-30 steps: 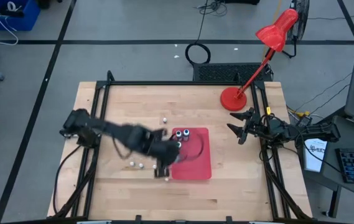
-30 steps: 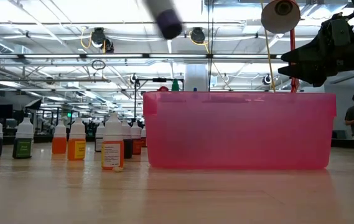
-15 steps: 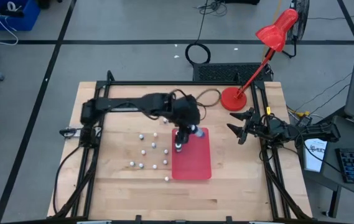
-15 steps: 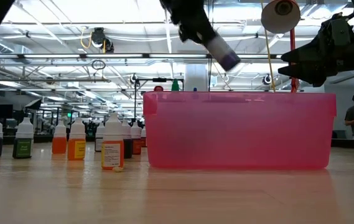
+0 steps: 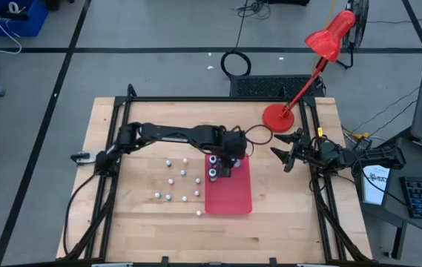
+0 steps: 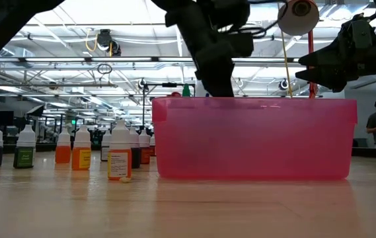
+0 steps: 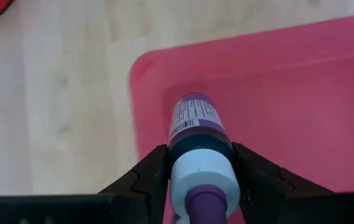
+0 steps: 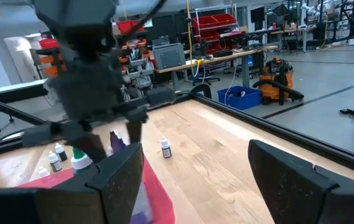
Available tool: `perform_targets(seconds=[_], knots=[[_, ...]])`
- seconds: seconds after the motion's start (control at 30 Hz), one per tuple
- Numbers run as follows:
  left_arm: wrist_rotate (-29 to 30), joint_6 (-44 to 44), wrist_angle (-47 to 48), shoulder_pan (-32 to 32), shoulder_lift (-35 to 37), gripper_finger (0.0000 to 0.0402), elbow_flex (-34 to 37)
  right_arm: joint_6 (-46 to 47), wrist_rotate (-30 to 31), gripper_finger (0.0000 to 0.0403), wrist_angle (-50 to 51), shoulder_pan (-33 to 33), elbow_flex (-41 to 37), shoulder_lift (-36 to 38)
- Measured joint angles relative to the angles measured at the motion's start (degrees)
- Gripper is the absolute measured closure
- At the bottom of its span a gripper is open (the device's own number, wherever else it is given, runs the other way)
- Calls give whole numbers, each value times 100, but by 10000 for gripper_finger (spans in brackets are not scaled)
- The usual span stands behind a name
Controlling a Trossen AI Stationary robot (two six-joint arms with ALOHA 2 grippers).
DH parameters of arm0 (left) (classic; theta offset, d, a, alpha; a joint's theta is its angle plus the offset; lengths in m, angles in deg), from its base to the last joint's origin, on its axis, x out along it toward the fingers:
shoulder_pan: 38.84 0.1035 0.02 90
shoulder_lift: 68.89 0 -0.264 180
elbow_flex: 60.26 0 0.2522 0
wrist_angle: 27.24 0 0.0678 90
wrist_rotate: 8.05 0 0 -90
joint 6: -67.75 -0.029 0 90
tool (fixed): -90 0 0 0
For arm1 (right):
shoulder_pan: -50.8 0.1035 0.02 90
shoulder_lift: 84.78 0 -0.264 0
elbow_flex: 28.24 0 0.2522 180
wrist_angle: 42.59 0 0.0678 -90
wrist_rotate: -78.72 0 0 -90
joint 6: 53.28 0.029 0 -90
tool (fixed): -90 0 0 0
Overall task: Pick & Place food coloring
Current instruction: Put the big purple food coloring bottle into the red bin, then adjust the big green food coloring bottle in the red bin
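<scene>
My left gripper (image 5: 228, 159) hangs over the far end of the red tray (image 5: 233, 194), shut on a purple food coloring bottle (image 7: 195, 121) with a white collar and purple cap. In the low view the gripper (image 6: 217, 79) dips behind the tray's rim (image 6: 254, 106), which hides the bottle. Two more bottles (image 5: 213, 167) stand inside the tray by its left wall. Several food coloring bottles (image 5: 177, 182) stand on the table left of the tray and show as a row (image 6: 75, 152) in the low view. My right gripper (image 5: 279, 152) waits open at the table's right edge. My left gripper pinches the bottle's dark upper body, just below the white collar (image 7: 198, 146), between its two fingers (image 7: 152, 177). The fingers slant steeply down from above. The bottle hangs cap up, its bottom toward the tray's far right corner. Whether it touches the floor, I cannot tell.
A red desk lamp stands with its base (image 5: 276, 117) at the table's far right, close to the tray. Black frame rails (image 5: 118, 133) run along the table's left and right sides. Bare wood lies near the table's front edge (image 5: 218, 237).
My left gripper has carried the purple bottle from the near left side of the tray toward the far edge and the right. It has then sunk with it behind the tray's rim at the far end. My right arm has kept still.
</scene>
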Motion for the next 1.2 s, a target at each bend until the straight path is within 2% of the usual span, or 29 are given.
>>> perform_targets(seconds=[0.33, 0.53, 0.9, 0.97, 1.1, 1.2], knots=[[366, 356, 433, -2, -102, 250, 0, 0, -1, 124, 0, 0, 0, 0], [372, 538, 703, 0, -102, 250, 0, -1, -1, 124, 0, 0, 1, 0], [373, 646, 585, -2, -100, 246, -1, 1, 0, 124, 0, 1, 1, 0], [373, 680, 469, -2, -100, 203, 0, 1, -1, 124, 0, 0, -1, 0], [377, 728, 204, -2, -97, 93, -2, -1, 0, 124, 0, 0, 1, 0], [375, 728, 84, -1, -97, 33, -2, -1, -2, 124, 0, -1, 1, 0]])
